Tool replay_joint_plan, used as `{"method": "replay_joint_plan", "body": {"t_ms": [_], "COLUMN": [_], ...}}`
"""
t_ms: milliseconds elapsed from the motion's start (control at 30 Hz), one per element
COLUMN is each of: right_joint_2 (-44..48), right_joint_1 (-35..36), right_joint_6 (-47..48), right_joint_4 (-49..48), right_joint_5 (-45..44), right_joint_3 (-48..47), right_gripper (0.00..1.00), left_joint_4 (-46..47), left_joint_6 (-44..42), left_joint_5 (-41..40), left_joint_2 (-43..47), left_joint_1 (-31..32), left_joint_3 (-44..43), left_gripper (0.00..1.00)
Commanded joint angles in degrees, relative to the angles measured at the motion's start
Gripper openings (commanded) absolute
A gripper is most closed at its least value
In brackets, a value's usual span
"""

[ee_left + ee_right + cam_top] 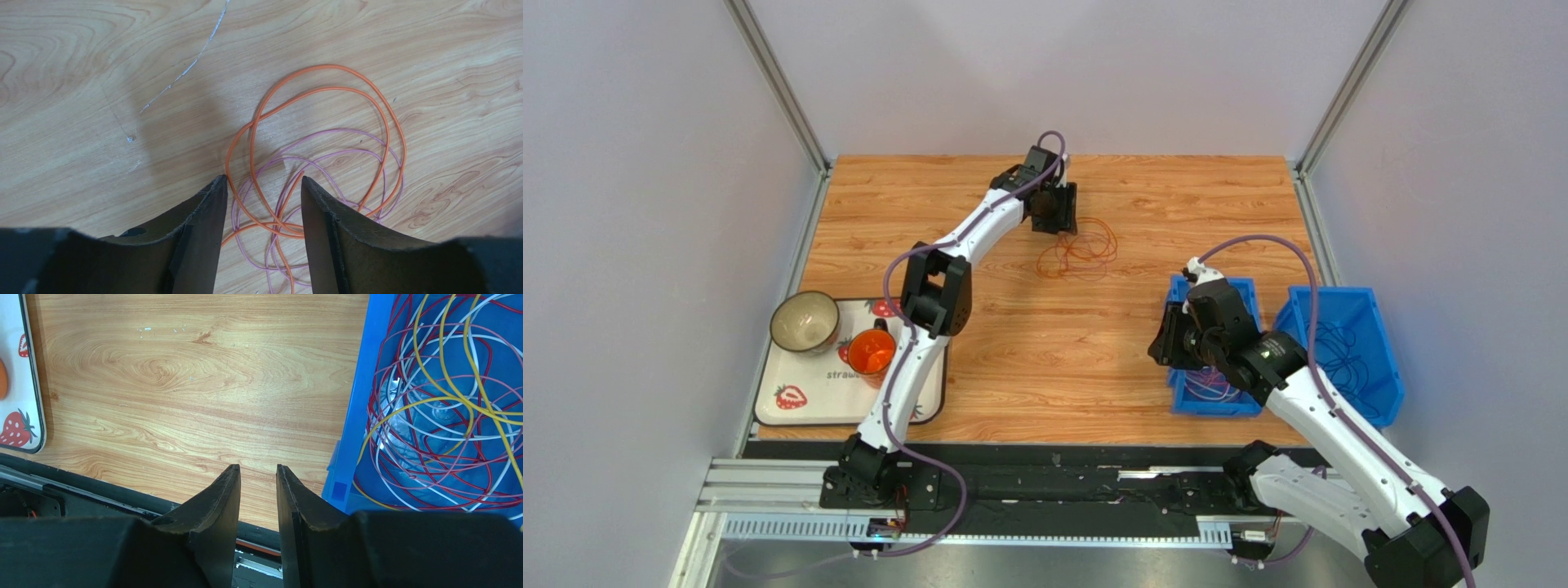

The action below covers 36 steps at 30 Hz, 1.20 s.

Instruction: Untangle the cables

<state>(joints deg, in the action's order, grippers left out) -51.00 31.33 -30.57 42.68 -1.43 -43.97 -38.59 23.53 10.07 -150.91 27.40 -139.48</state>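
Orange cable loops [331,92] and thin purple cable loops [344,141] lie tangled together on the wooden table; they also show in the top view [1078,254]. My left gripper [264,184] is open and empty, its jaws hovering over the far left edge of that tangle, in the top view at the far middle [1053,211]. A tangle of red, white and yellow cables [442,398] lies in a small blue bin [353,416]. My right gripper [258,471] is open with a narrow gap, empty, over bare wood left of that bin.
A second, larger blue bin [1347,355] with dark cables stands at the right. A tray [787,395] with a bowl [804,321] and an orange cup [871,350] sits at the near left. A black rail [1063,484] runs along the near table edge.
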Motion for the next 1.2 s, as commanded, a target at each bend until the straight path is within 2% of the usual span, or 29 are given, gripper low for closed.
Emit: {"method": "replay_joint_plan", "body": {"t_ms": [0,67,167,200,267,300,500,600,800,1167], "right_joint_2": [-0.4,-0.3,-0.4,-0.4,-0.3,-0.3,-0.2,-0.4,-0.2,-1.2], "right_joint_1": [0.1,0.1,0.1,0.2,0.2,0.2,0.0,0.1,0.2,0.1], "right_joint_6": [0.9,1.0,1.1,1.0,1.2,1.2,1.1,0.9,0.7,0.2], "right_joint_4": [-2.7,-2.9,-2.9,-2.9,-2.9,-2.9,-2.9,-2.9,-2.5,-3.2], "right_joint_5": [0.5,0.6,0.6,0.6,0.5,0.5,0.6,0.6,2.5,5.6], "right_joint_3": [-0.2,-0.2,0.0,0.0,0.1,0.2,0.5,0.4,-1.2,-4.0], "right_gripper": [0.31,0.31,0.31,0.31,0.31,0.31,0.31,0.30,0.30,0.28], "left_joint_4": [-1.8,-1.8,-1.7,-1.6,-1.6,-1.4,-1.5,-0.3,2.3,5.8], "left_joint_6": [1.6,2.0,2.4,2.5,2.8,2.8,3.3,3.2,3.6,1.7], "left_joint_5": [0.4,0.4,1.0,1.0,1.0,1.1,0.4,-0.5,-0.6,-1.1], "left_joint_2": [-1.5,-1.8,-2.4,-2.5,-2.9,-3.0,-2.2,1.8,12.9,32.8], "left_joint_1": [0.2,0.1,0.0,0.0,0.0,0.0,0.0,-0.1,-1.7,-2.7], "left_joint_3": [-4.0,-4.0,-4.0,-3.9,-3.9,-3.9,-3.7,-0.7,12.4,31.1], "left_gripper": [0.54,0.51,0.34,0.23,0.11,0.01,0.00,0.00,0.00,0.00]}}
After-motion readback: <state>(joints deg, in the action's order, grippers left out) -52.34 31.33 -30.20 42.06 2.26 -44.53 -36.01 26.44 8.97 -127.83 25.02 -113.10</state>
